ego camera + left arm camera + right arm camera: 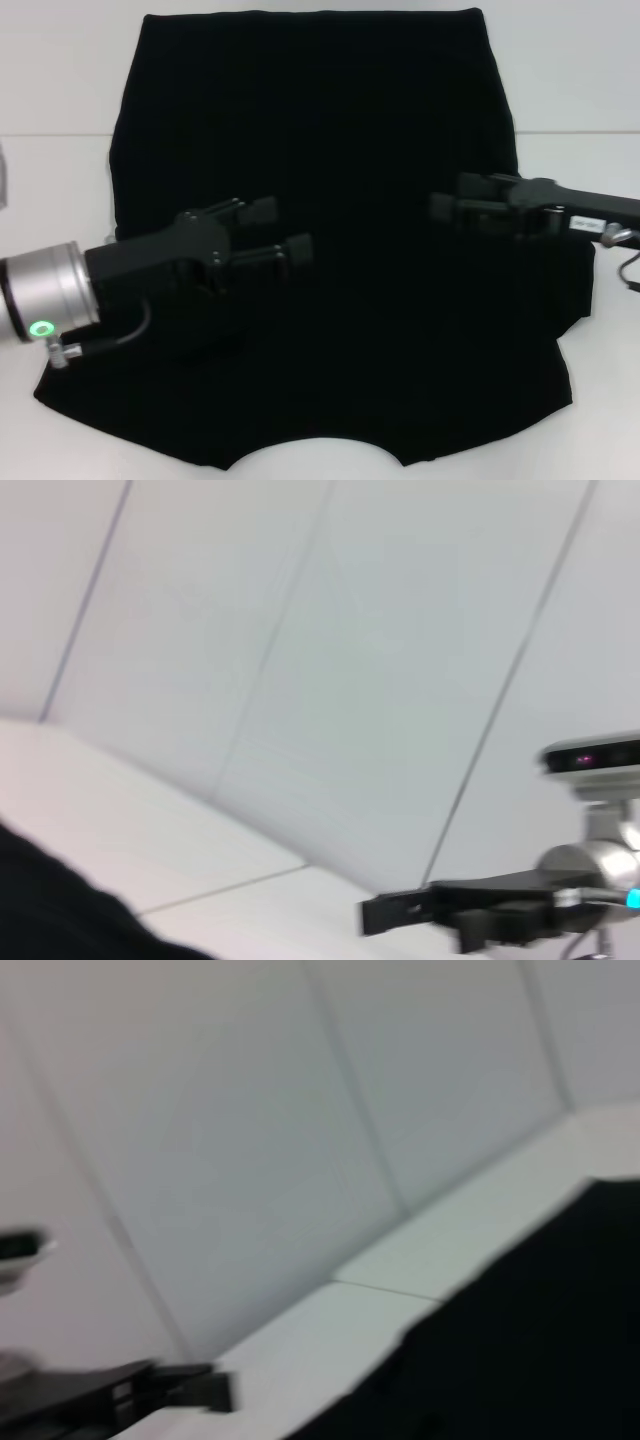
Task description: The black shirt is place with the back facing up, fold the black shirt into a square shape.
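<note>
The black shirt [330,130] lies spread flat on the white table [50,170], with its neckline notch at the near edge and its straight hem at the far edge. My left gripper [280,230] hovers over the shirt's near left part, open and empty. My right gripper [455,205] hovers over the shirt's right part, its fingers apart and holding nothing. The left wrist view shows a corner of the shirt [50,910] and the right gripper [400,912] farther off. The right wrist view shows the shirt [540,1340] and the left gripper [190,1388].
A white panelled wall [350,660] stands behind the table. Bare white table shows to the left [40,210] and right [590,160] of the shirt. A cable [630,270] hangs by the right arm.
</note>
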Motion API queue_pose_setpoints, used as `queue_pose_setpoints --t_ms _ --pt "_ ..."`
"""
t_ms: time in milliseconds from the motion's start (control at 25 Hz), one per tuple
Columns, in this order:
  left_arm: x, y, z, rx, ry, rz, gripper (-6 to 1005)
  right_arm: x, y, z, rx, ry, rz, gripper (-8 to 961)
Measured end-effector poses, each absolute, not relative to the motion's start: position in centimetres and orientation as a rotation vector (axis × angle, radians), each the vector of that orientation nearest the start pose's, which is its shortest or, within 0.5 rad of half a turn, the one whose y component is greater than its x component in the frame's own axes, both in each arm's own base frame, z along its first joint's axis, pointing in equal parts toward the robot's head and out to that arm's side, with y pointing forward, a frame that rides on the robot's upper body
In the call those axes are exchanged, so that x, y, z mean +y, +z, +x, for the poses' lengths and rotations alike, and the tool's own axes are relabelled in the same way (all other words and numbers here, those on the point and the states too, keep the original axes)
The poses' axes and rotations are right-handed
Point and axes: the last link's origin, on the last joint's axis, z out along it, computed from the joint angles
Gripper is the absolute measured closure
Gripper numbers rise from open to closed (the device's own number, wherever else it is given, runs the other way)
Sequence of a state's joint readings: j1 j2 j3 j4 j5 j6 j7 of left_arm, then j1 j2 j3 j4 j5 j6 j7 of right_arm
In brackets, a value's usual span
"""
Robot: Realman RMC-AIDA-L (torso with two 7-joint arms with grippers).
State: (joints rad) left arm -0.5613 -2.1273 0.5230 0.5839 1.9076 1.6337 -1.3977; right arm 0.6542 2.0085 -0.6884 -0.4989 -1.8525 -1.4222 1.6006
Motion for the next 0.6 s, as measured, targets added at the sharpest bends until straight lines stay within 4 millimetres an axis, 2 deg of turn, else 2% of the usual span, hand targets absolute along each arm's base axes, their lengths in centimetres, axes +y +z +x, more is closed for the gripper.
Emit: queue_pose_setpoints --t_ms 160,400,600 --pt "32.8 -1.7 -23.2 -0.663 -1.077 -2.623 148 38.2 3.6 26.6 1.143 0.807 -2.429 36" --pt "32.2 -3.0 -22.7 -0.59 -1.046 -2.687 47 37.5 6.9 30.9 1.399 0.649 -2.24 36" --pt "31.6 -4.0 -22.4 -0.491 -0.996 -2.762 51 36.3 8.2 33.4 1.554 0.543 -2.124 37"
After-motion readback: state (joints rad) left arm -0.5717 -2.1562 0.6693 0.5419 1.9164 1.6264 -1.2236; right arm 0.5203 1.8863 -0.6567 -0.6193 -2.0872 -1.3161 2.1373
